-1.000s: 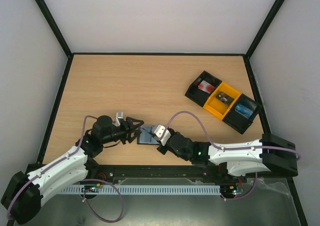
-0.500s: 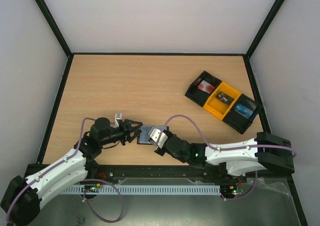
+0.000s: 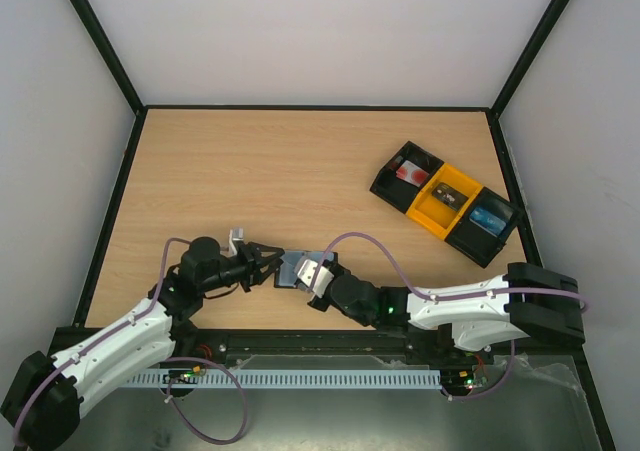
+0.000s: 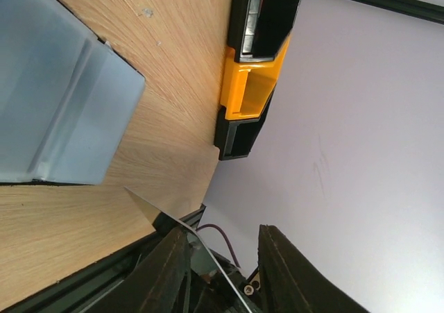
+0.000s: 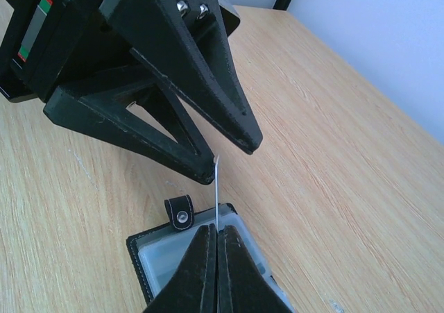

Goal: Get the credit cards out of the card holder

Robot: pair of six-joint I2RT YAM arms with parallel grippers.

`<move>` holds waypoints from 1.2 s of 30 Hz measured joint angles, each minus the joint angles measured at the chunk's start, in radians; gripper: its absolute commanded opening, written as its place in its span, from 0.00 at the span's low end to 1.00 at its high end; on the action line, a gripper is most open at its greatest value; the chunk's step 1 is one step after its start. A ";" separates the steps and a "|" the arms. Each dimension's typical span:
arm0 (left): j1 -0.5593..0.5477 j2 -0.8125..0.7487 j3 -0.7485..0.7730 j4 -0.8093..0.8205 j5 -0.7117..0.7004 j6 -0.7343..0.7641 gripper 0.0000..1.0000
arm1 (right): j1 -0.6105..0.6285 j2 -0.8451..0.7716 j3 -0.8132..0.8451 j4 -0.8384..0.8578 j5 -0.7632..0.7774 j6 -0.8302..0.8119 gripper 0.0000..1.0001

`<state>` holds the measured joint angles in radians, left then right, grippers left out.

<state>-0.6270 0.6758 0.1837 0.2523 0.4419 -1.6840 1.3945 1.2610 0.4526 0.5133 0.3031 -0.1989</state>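
Note:
The card holder [image 5: 163, 257] lies open on the table, black with pale panels [image 4: 62, 112], between the two arms [image 3: 291, 268]. My right gripper [image 5: 216, 228] is shut on a thin credit card [image 5: 217, 188], seen edge-on and held upright above the holder. The card's far end reaches between the jaws of my left gripper [image 5: 232, 162]. In the left wrist view the credit card [image 4: 154, 212] lies against one finger [image 4: 173, 257], and the other finger [image 4: 284, 257] stands apart from it. The left gripper [image 4: 222, 231] is open, with a narrow gap.
A long black-and-yellow tray [image 3: 446, 202] with three compartments sits at the right rear, also in the left wrist view [image 4: 253, 70]. Black frame rails edge the table. Bare wood lies behind and to the left of the grippers.
The left gripper's jaws have narrowed around the card's end. The right gripper has shifted slightly left towards it, still shut on the card.

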 measured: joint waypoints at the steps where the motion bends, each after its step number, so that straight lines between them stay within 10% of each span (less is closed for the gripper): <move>1: 0.000 0.000 -0.002 0.003 0.000 -0.003 0.29 | 0.000 0.000 0.000 0.001 0.000 0.000 0.02; 14: 0.000 -0.001 -0.009 0.026 0.006 -0.004 0.15 | 0.008 0.029 0.000 0.014 0.023 -0.032 0.02; 27: 0.000 -0.006 -0.018 0.026 0.011 -0.003 0.28 | 0.014 0.052 0.018 0.022 0.046 -0.056 0.02; 36: 0.000 -0.002 -0.022 0.027 0.011 -0.003 0.03 | 0.020 0.076 0.032 0.036 0.056 -0.060 0.05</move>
<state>-0.6273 0.6735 0.1616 0.2790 0.4530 -1.6875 1.4143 1.3373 0.4843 0.5491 0.3595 -0.2588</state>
